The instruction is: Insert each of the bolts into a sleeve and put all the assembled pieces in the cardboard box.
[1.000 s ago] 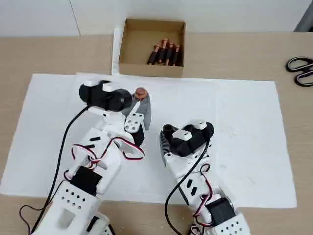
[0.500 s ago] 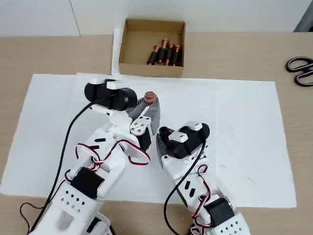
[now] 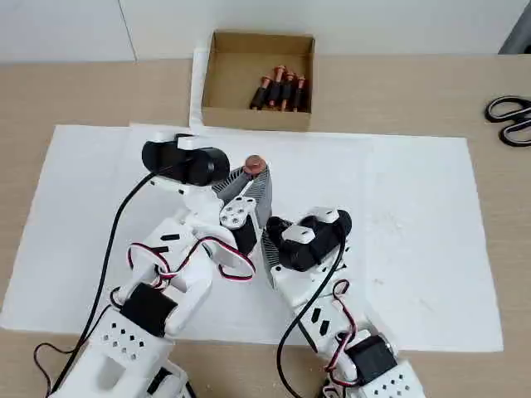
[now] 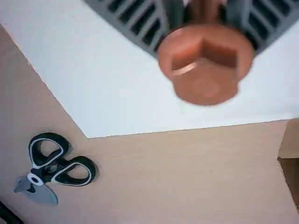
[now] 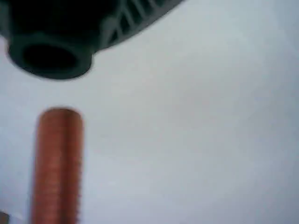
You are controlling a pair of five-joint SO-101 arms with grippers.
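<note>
My left gripper point(image 3: 254, 177) is shut on a copper bolt point(image 3: 255, 164), whose hex head point(image 4: 205, 63) juts out from between the grey fingers point(image 4: 135, 18). Just beside it, my right gripper point(image 3: 270, 242) is shut on a black sleeve point(image 3: 275, 224). In the right wrist view the sleeve's open end point(image 5: 49, 58) faces the bolt's threaded shaft point(image 5: 58, 163), with a small gap between them. The cardboard box point(image 3: 217, 76) stands at the far edge of the paper and holds several assembled pieces point(image 3: 280, 90).
A white paper sheet point(image 3: 415, 215) covers the middle of the wooden table point(image 3: 83, 91). Black-handled scissors point(image 3: 510, 118) lie at the far right edge, also seen as scissors point(image 4: 53, 168) in the left wrist view.
My left gripper has carried the bolt a little to the right. The right gripper with the sleeve has shifted left and closer to it.
</note>
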